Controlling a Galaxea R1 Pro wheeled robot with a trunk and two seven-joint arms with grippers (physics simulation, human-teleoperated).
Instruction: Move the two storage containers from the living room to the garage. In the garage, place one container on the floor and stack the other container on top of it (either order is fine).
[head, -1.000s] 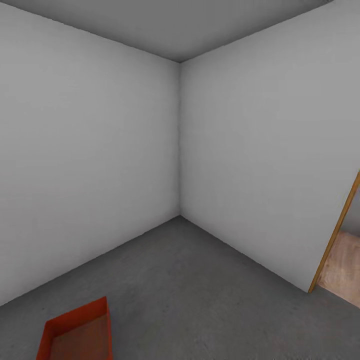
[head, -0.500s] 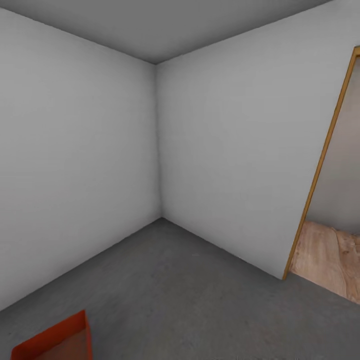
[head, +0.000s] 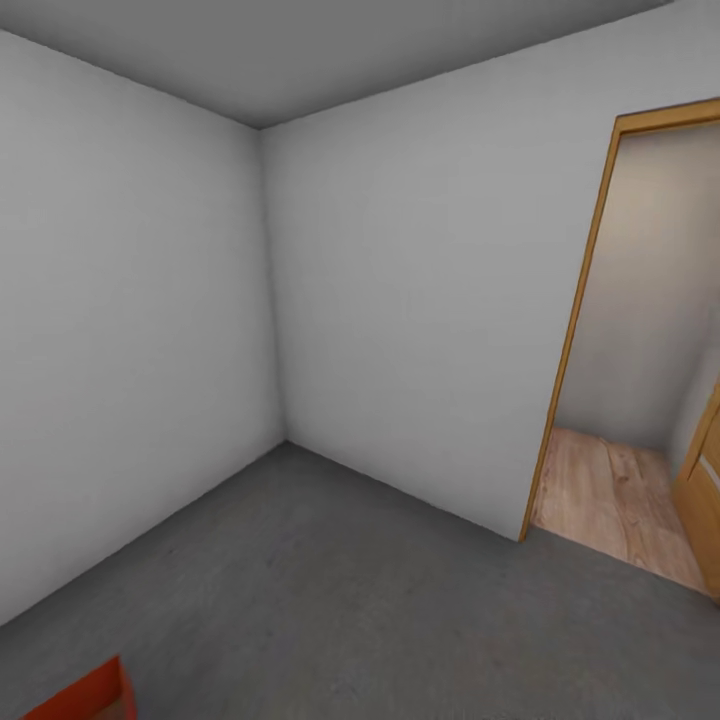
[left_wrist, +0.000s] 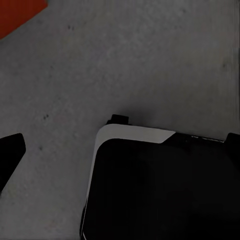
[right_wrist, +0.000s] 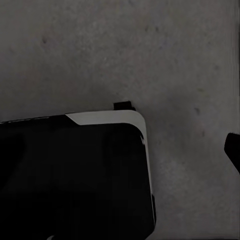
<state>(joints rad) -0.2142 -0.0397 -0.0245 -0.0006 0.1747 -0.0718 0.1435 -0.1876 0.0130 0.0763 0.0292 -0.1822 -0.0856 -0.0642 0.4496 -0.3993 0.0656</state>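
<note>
Both grippers' open-or-closed state cannot be determined, one orange-red storage container (head: 85, 698) rests on the garage floor (head: 350, 600), well apart from the doorway (head: 640, 400), and a careless turn could clip it.

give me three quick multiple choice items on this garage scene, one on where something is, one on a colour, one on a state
1. Where is the storage container in the head view?
A. bottom left corner
B. in the doorway
C. against the far wall

2. What colour is the floor beyond the doorway?
A. dark grey
B. light wood
C. white

3. What does the container rest on?
A. a second container
B. a shelf
C. the concrete floor

Answers:
1. A, just its orange-red corner shows there.
2. B, pale planks lie past the wooden door frame.
3. C, grey concrete borders it.
</note>
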